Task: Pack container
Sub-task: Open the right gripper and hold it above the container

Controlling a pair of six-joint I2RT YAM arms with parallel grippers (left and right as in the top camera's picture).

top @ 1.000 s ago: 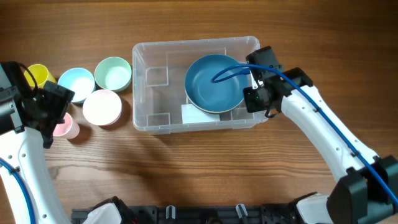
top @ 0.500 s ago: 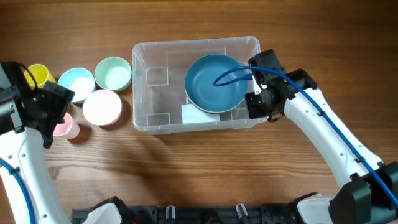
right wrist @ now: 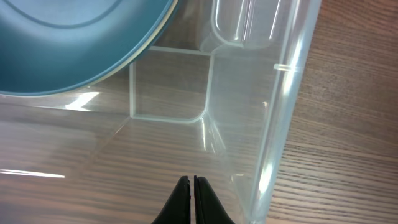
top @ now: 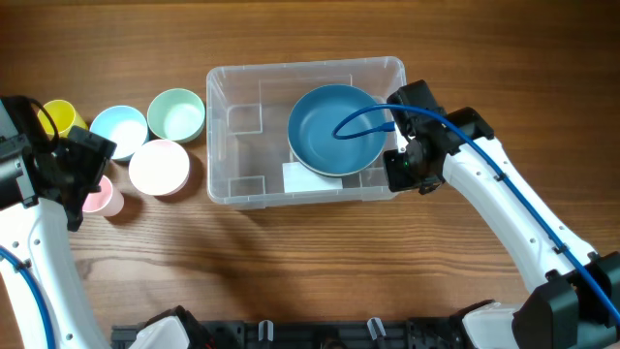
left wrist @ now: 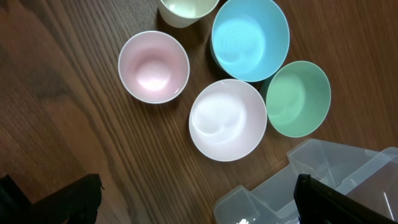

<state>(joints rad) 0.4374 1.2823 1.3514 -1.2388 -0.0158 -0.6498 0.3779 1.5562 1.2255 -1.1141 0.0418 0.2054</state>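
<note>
Overhead: right end effector (top: 397, 171) at container (top: 244, 147), lower-right corner

1. The container (top: 242, 150): a large, clear, colourless plastic rectangular bin with rounded corners and a rimmed edge, standing upright, top open.
2. A white label (top: 295, 177) sits on its bottom; a blue bowl (top: 337, 128) lies in its right half.

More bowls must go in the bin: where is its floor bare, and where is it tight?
Bare: the left half of the container, between its left wall and the blue bowl. Also the table in front of it. Tight: the right half, filled by the blue bowl, and the table on the left, where five small cups and bowls cluster.
</note>
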